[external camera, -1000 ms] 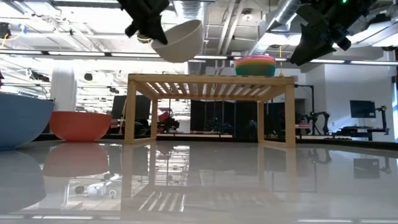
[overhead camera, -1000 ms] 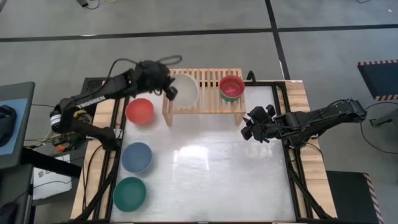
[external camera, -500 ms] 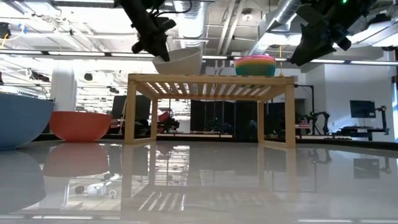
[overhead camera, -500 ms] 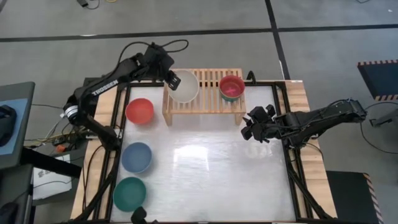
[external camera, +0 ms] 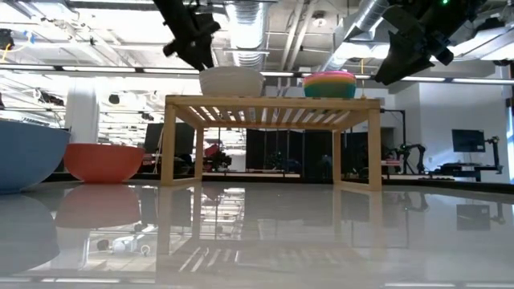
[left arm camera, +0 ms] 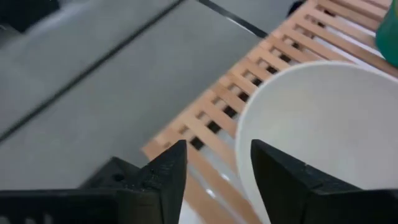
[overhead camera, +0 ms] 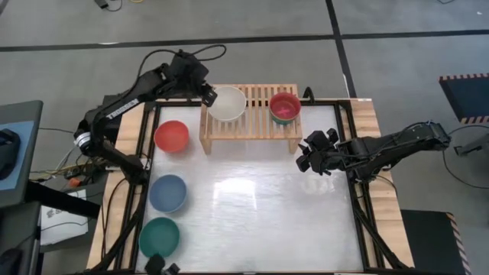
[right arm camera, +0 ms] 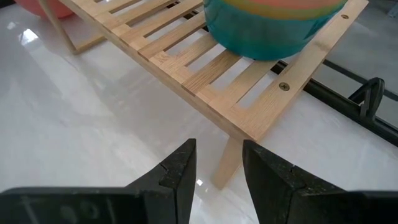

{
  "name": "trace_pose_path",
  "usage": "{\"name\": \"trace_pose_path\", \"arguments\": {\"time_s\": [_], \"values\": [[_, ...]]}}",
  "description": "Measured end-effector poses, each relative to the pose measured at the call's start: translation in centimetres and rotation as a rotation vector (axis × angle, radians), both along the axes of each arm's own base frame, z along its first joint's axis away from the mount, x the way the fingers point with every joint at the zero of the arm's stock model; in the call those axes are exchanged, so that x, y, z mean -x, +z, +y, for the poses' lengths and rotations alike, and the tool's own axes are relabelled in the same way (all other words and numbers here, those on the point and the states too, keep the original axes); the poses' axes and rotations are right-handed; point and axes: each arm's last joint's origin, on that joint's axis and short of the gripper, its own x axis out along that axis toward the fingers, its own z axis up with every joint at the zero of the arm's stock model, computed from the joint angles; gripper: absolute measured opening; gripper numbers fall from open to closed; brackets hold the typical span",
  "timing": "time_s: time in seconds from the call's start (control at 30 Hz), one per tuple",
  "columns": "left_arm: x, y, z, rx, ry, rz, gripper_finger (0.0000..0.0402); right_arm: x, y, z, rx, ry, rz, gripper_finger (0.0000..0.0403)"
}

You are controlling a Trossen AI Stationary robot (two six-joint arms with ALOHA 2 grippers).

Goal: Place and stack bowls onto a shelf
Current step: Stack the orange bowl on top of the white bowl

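Cream bowl [overhead camera: 228,104] sits on the shelf's [overhead camera: 256,127] left end; left gripper [overhead camera: 208,95] is spread open around its rim, right gripper [overhead camera: 307,155] narrowly open.

floor [overhead camera: 252,53]: grey, dark seam lines | ceiling [external camera: 289,20]: exposed ducts and pipes, strip lights | pillar [external camera: 82,120]: white, at far left | monitor [external camera: 467,141]: dark, far right | counter [overhead camera: 252,206]: glossy white, mirrors the room
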Motion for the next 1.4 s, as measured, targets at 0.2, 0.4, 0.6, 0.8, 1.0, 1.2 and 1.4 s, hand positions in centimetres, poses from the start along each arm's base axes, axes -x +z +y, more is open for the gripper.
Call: {"name": "trace_pose_path", "arguments": {"time_s": [0.2,0.4,0.6,0.8,1.0,1.2,1.4], "values": [[2.6,1.6,-1.9,-0.062,0.007,0.016,0.0171,0.0,0.0,0.2,-0.006,0.007,0.001,0.0156],[5.5,-1.6,-3.0,-0.031,0.043,0.099,0.0171,0.1,0.0,0.8,-0.007,0.041,-0.001,0.0156],[8.1,-6.5,-2.6,0.08,0.154,0.185,0.0171,0.2,0.0,1.1,-0.009,0.049,-0.005,0.0156],[10.0,-11.1,-1.7,0.179,0.284,0.287,0.0171,0.1,0.0,1.1,-0.01,0.046,-0.016,0.0156],[11.6,-14.0,-1.4,0.246,0.336,0.361,0.0171,0.1,0.0,1.1,-0.009,0.046,-0.013,0.0156],[11.3,-13.8,-1.1,0.222,0.349,0.329,0.0171,0.1,0.0,1.1,-0.01,0.047,-0.011,0.0156],[11.4,-13.8,-1.1,0.157,0.218,0.468,0.0171,0.1,0.0,1.1,-0.006,0.052,-0.006,0.0156]]}}
